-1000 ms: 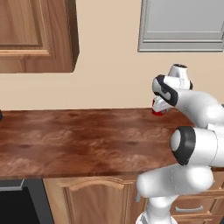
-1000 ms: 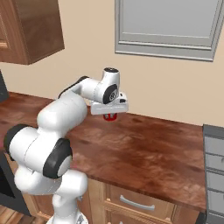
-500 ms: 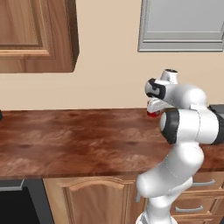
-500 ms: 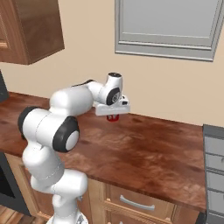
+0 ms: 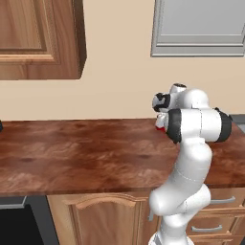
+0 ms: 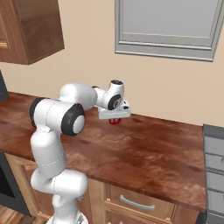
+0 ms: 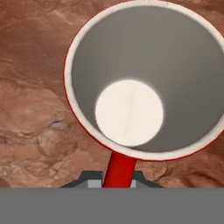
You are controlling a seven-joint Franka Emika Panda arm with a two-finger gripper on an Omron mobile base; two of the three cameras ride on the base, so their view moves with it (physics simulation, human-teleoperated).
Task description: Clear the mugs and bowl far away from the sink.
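Note:
My gripper (image 6: 114,117) is shut on the handle of the glossy red mug (image 6: 115,122), which it holds just above the brown wooden counter (image 6: 153,153), toward the back wall. From the left, a sliver of the red mug (image 5: 160,125) peeks out beside my forearm. Looking down from the hand, I see into the mug (image 7: 144,78): white rim edged in red, grey inside with a white bottom, and its red handle (image 7: 119,170) running down between my fingertips. The mug hangs upright over bare counter (image 7: 30,109).
A wooden wall cabinet (image 5: 38,38) hangs at the upper left and a grey-framed window (image 5: 198,28) sits above the counter. A flat grey surface lies at the counter's right end. A dark appliance (image 5: 19,225) sits below the counter at the left.
The arm has folded in, with its elbow swinging across the views. The hand has carried the red mug slightly along the counter and a little lower. The grip has stayed shut.

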